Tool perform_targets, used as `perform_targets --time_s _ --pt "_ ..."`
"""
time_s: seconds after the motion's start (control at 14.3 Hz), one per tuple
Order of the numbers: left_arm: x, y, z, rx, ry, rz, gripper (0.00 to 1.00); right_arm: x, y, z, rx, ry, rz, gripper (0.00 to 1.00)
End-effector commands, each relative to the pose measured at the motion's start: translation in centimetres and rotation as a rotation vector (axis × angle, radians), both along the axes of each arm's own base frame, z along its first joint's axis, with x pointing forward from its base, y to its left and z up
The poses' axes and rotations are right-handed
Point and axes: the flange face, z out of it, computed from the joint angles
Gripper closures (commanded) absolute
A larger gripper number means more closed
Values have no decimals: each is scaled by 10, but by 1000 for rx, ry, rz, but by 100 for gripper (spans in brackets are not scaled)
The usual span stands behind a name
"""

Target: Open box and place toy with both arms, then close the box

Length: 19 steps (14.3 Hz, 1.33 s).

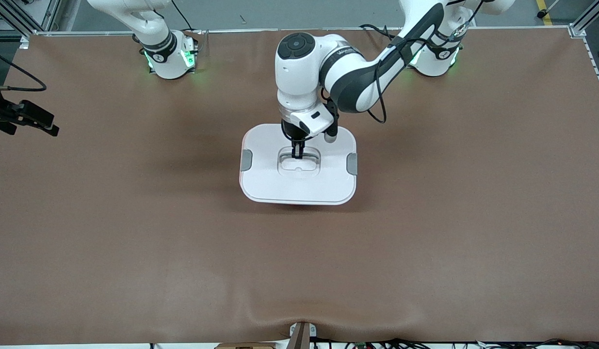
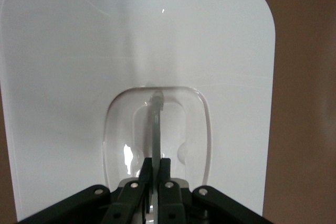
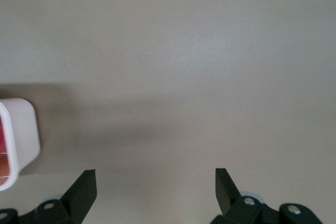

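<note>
left gripper point(image 1: 297, 154): jaws clamped on clear handle point(image 2: 156, 124) of box point(image 1: 260, 179) lid | right gripper point(image 3: 155, 184): jaws apart, over bare bench point(image 1: 134, 218), waiting

Sits mid-counter point(image 1: 134, 218): the box point(image 1: 265, 182), white lid held above it, grey clips at both ends. Reaches down from the left arm's base: the left gripper point(image 1: 298, 154), jaws close together in the lid's clear recessed handle point(image 1: 299, 162). Hangs off the counter's right-arm edge: the right gripper point(image 1: 49, 127).
</note>
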Motion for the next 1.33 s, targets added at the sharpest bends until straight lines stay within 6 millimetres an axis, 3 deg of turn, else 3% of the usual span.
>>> perform_targets --time_s 0.0,0.28,1.12,1.26 --pt "-6 -10 -2 3 -25 1 100 -2 -13 7 40 -7 -31 0" --pt "-10 -16 -20 27 -37 5 100 2 -7 6 24 -7 23 0" --pt "-21 -26 -27 29 -29 -15 100 0 -2 -2 -28 27 81 0" --pt "-21 -26 -28 29 -27 -15 100 2 7 -2 -46 28 97 0"
